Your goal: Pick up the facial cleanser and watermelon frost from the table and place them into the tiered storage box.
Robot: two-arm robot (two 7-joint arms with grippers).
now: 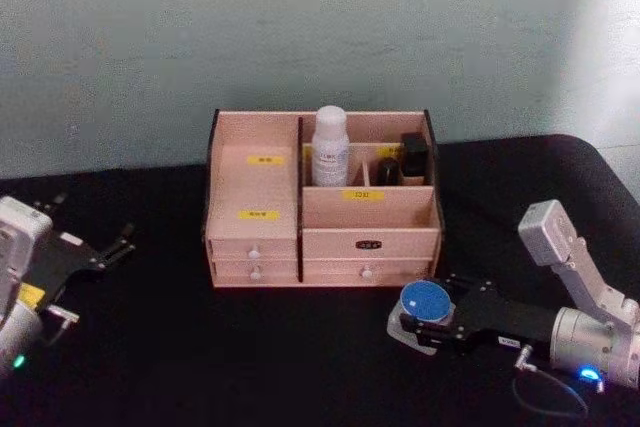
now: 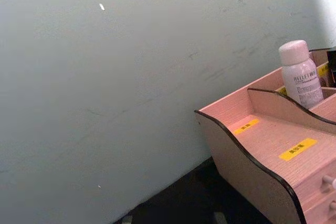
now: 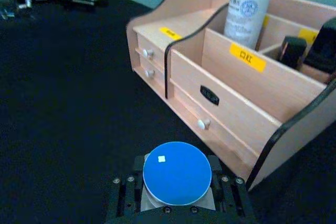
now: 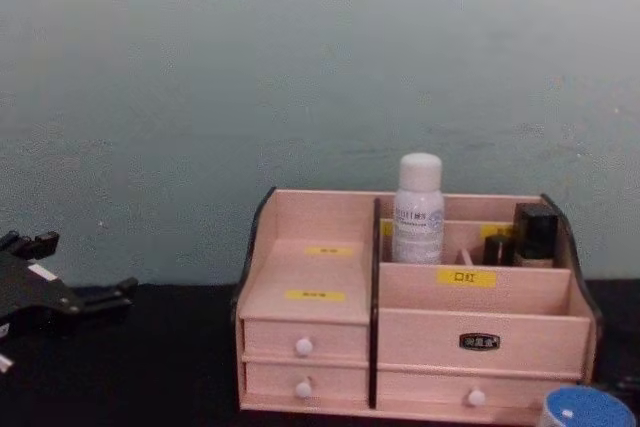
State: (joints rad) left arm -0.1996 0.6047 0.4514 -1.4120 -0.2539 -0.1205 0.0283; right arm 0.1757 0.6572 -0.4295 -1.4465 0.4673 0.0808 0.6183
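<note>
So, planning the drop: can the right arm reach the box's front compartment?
Probably yes: the right end effector, gripping the watermelon frost, sits just before the tiered storage box, nothing between.

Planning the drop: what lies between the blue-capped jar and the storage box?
Bare table between the blue-capped jar in the right gripper and the tiered storage box; right wrist view.

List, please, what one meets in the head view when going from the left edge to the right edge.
Left gripper, open → tiered storage box → white bottle standing in it → blue-lidded jar, held in the right gripper.
</note>
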